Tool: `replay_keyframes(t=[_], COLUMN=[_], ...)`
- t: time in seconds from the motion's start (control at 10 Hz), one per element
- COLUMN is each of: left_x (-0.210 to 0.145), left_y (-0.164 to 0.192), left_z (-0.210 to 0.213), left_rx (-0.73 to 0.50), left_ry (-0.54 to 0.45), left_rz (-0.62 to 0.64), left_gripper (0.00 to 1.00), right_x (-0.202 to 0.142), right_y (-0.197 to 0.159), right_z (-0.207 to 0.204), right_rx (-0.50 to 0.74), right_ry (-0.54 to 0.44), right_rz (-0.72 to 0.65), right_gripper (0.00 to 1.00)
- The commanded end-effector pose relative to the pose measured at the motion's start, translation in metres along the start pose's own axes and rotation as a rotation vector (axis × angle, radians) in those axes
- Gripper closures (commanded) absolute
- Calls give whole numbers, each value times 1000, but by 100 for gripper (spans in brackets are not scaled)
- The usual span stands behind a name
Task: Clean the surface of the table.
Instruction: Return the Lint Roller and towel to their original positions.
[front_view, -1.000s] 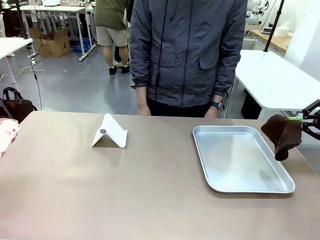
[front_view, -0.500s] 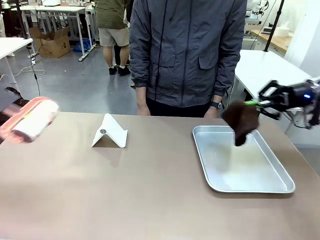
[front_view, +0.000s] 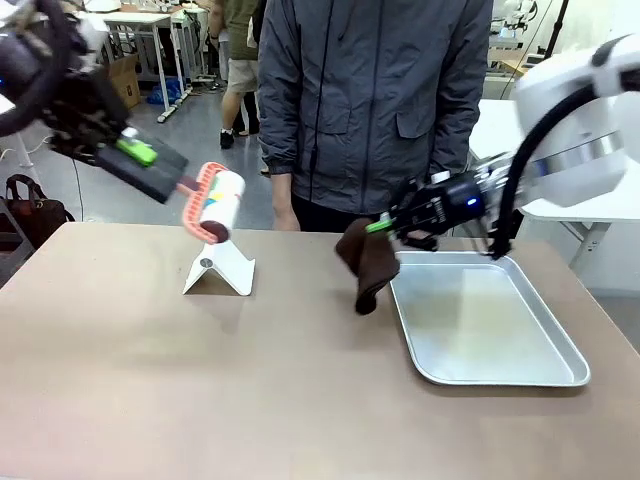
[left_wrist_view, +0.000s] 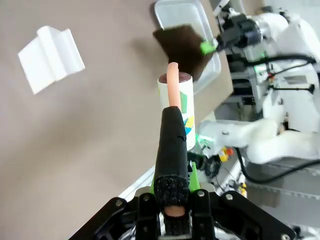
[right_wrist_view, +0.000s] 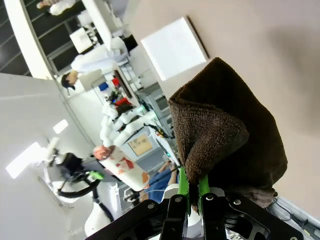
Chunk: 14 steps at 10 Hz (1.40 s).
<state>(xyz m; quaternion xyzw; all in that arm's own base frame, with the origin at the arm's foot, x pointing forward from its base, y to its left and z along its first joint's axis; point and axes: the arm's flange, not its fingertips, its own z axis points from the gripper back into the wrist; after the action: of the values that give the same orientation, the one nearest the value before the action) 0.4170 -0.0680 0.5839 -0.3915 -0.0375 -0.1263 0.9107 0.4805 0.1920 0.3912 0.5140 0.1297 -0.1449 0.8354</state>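
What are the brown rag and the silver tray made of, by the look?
The brown rag hanging from the right end effector: probably a soft knitted or terry cloth; the right wrist view shows a coarse looped weave and limp folds. The shallow rectangular silver tray: seemingly bare metal, with a dull sheen and rolled rim.

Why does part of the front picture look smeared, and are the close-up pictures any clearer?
Front view: the left pincer with its lint roller is motion-blurred, the table sharp. Left wrist view: the roller is crisp, the background bends at the edges. Right wrist view: the brown cloth is sharp, the room behind soft and tilted.
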Motion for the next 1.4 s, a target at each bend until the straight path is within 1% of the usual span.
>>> replay_keyframes(t=[0.0, 0.1, 0.3, 0.4, 0.5, 0.7, 0.9, 1.0, 1.1, 1.2, 1.3], left_x=[25, 41, 67, 74, 80, 89, 92, 92, 88, 88, 88], left_y=[2, 1, 7, 10, 15, 31, 45, 48, 46, 46, 46], left_z=[-22, -38, -67, -75, -80, -90, -96, -96, -99, -99, -99], left_rx=[69, 91, 164, 164, 170, 186, 191, 176, 178, 178, 178], left_ry=[-38, -45, -36, -25, -30, -30, 14, 25, -4, -4, -4], left_rz=[68, 103, 146, 157, 174, 204, 213, 218, 195, 195, 195], left_gripper=[78, 78, 78, 78, 78, 78, 78, 78, 78, 78, 78], right_x=[-7, -9, 3, 13, 22, 42, 47, 47, 46, 48, 48], right_y=[-3, -5, -18, -25, -33, -47, -53, -53, -54, -64, -64], right_z=[-30, -44, -62, -65, -68, -71, -70, -70, -70, -66, -66], right_rx=[8, -10, -79, -105, -137, -168, -200, -207, -213, -183, -183], right_ry=[-7, -6, -79, -131, -142, -209, -256, -250, -198, -234, -234], right_rz=[-50, -66, -93, -101, -121, -131, -106, -94, -93, -100, -100], right_gripper=[92, 92, 92, 92, 92, 92, 92, 92, 92, 92, 92])
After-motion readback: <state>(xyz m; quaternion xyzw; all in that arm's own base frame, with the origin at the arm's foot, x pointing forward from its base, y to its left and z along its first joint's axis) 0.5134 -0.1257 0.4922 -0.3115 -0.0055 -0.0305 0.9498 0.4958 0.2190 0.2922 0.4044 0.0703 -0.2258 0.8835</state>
